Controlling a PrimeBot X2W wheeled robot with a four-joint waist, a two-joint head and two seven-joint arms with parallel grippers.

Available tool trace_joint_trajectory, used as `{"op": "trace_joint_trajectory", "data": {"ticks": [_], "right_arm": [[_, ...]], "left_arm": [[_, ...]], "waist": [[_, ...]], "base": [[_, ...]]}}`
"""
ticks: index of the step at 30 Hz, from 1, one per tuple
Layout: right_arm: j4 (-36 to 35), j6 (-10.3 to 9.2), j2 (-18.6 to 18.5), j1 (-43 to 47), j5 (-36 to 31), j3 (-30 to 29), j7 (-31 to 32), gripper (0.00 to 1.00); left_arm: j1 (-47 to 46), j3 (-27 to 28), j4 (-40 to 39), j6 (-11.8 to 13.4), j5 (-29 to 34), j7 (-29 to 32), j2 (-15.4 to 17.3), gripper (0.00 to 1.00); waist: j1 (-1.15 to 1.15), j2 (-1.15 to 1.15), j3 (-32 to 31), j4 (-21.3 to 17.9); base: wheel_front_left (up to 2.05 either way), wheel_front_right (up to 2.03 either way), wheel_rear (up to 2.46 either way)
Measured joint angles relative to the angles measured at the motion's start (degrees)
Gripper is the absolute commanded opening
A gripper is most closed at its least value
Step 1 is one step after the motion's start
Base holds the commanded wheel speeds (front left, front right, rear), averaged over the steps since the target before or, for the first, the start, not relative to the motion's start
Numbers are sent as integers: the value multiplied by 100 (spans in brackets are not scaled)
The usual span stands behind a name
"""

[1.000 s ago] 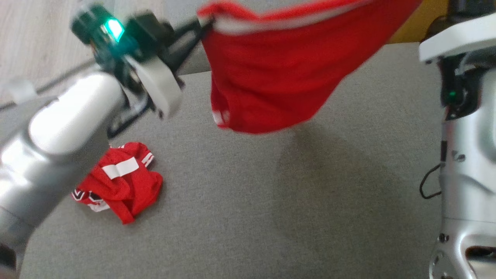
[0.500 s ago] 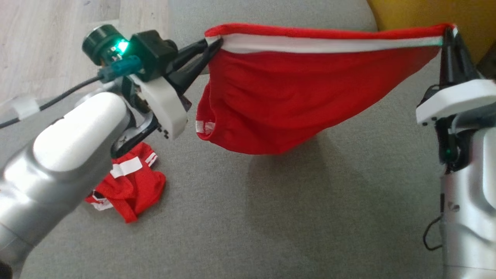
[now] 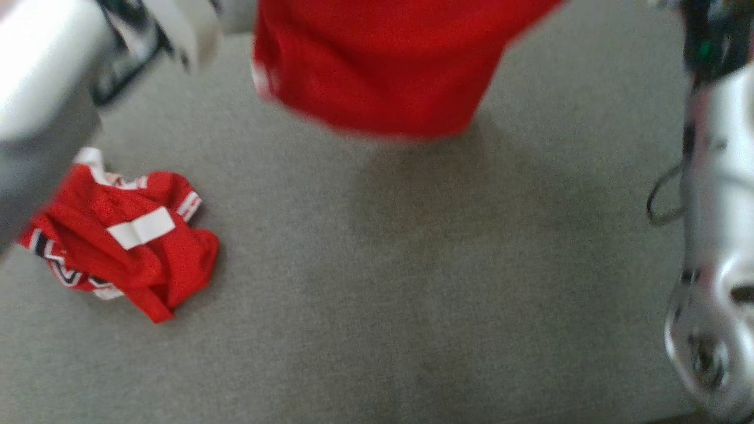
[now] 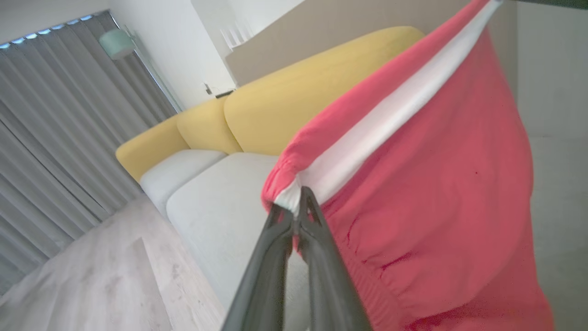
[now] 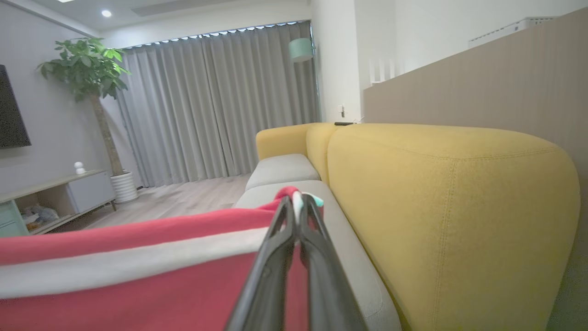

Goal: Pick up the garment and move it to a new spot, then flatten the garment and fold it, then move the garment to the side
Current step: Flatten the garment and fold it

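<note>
The left gripper (image 4: 297, 209) and right gripper (image 5: 296, 204) are pinching tight on the red garment (image 3: 383, 65), dangling it over the grey cushion (image 3: 412, 282) — lifted, I'd say, but flattening, folding and setting aside are waiting.

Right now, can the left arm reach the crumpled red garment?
Probably not yet: the left gripper is shut on the hanging garment. The crumpled red garment lies partly hidden below that arm.
</note>
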Motion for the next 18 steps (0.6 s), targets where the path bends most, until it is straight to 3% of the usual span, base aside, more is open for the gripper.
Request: {"op": "trace_joint_trajectory", "data": {"ticks": [3, 11, 18], "right_arm": [[753, 0, -8, -900, -140, -92, -487, 0], [1904, 0, -14, -2205, -524, -697, -1798, 0], [3226, 0, -107, -1851, -866, -768, -1930, 0]], "left_arm": [[-773, 70, 580, -5, 238, -432, -213, 0], [-1841, 298, 1638, -5, 591, -1603, -850, 0], [-1070, -190, 1724, -4, 356, -1839, -1192, 0]], "waist": [[1, 0, 399, -40], [1, 0, 1098, -100], [-1, 0, 1382, -56]], "base": [[0, 0, 0], [0, 0, 0], [0, 0, 0]]}}
